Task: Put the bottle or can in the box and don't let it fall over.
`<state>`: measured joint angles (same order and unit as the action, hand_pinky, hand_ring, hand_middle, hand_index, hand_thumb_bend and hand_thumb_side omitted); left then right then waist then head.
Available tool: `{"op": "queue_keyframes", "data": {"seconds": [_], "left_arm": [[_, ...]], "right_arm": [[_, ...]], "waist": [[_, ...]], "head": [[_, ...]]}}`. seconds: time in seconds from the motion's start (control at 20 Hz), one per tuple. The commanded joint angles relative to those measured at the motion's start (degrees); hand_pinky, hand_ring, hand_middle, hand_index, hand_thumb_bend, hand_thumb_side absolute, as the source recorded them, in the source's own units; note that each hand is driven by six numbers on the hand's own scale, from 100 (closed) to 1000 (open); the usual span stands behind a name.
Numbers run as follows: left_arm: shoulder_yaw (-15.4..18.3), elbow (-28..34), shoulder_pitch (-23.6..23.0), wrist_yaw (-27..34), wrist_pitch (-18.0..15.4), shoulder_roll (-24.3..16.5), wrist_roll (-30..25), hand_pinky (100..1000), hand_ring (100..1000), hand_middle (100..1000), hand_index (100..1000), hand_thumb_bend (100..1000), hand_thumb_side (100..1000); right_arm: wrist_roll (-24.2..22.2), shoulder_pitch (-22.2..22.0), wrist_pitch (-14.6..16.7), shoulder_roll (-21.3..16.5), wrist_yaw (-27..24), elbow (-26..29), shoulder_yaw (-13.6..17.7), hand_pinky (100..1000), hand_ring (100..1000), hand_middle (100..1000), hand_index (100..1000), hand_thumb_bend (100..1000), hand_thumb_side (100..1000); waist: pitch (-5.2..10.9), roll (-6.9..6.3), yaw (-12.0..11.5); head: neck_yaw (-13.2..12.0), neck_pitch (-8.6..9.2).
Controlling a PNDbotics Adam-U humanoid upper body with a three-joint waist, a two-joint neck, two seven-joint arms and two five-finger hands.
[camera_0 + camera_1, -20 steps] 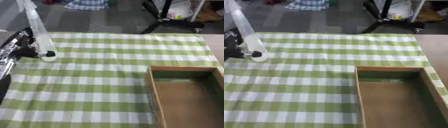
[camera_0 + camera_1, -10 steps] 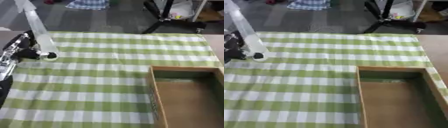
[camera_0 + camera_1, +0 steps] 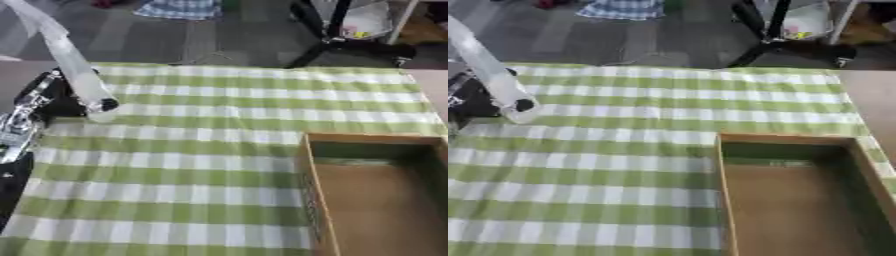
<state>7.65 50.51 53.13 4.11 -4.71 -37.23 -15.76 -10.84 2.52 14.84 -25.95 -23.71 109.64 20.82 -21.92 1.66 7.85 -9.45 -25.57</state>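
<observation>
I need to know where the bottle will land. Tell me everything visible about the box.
The box is an open-topped rectangular tray with thin brown wooden-looking walls and a plain brown floor; the inside of its far wall looks dark green. It is empty. It sits flat on the green-and-white checked cloth at the near right of the table, running out of view at the bottom. Nothing touches it besides the cloth beneath; the bottle stands far off at the left.

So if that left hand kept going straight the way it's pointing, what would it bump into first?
The left hand already grips the clear bottle and points right across the checked cloth. That line looks free; the box sits nearer and lower, though depth is unclear.
</observation>
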Motion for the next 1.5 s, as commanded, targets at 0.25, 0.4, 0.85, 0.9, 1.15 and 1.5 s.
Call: {"op": "queue_keyframes", "data": {"seconds": [0.25,0.4,0.85,0.9,1.15,1.5], "left_arm": [[0.5,0.87,1.47,-0.44,-2.25,-1.84,-2.72,1000,1000,882,970,1000,100],[0.72,0.51,1.68,-0.73,-2.53,-2.1,-2.47,1000,1000,883,971,1000,100],[1.01,-0.53,2.26,-0.51,-2.89,-2.67,-1.52,1000,1000,870,959,1000,100],[1.06,-0.61,2.39,-0.3,-2.76,-2.63,-1.46,1000,1000,867,955,1000,100],[1.21,-0.5,3.0,1.66,-1.12,-2.3,-1.63,1000,1000,851,943,1000,100],[1.19,0.51,3.52,4.03,1.42,-2.13,-1.71,993,1000,838,928,1000,100]], "right_arm": [[-0.35,0.25,0.1,-1.11,0.18,0.09,0.86,918,1000,1000,1000,100,602],[-0.42,0.23,0.1,-1.16,0.14,0.04,0.9,918,1000,1000,1000,100,602],[-0.65,0.53,0.06,-1.2,0.15,-0.12,0.9,919,1000,1000,1000,100,603],[-0.69,0.55,0.07,-1.17,0.17,-0.14,0.9,919,1000,1000,1000,100,603],[-0.83,0.57,0.14,-1.04,0.24,-0.27,0.93,919,1000,1000,1000,100,602],[-1.06,0.78,0.1,-1.03,0.3,-0.48,0.91,919,1000,1000,1000,100,603]], "waist": [[1.03,-0.13,0.18],[1.09,-0.21,0.28],[0.78,-0.47,0.56],[0.73,-0.47,0.64],[0.57,-0.42,0.86],[0.45,-0.46,0.82]], "head": [[-0.14,0.8],[0.01,0.59],[0.08,0.9],[0.0,0.99],[-0.15,1.02],[-0.26,0.91]]}}
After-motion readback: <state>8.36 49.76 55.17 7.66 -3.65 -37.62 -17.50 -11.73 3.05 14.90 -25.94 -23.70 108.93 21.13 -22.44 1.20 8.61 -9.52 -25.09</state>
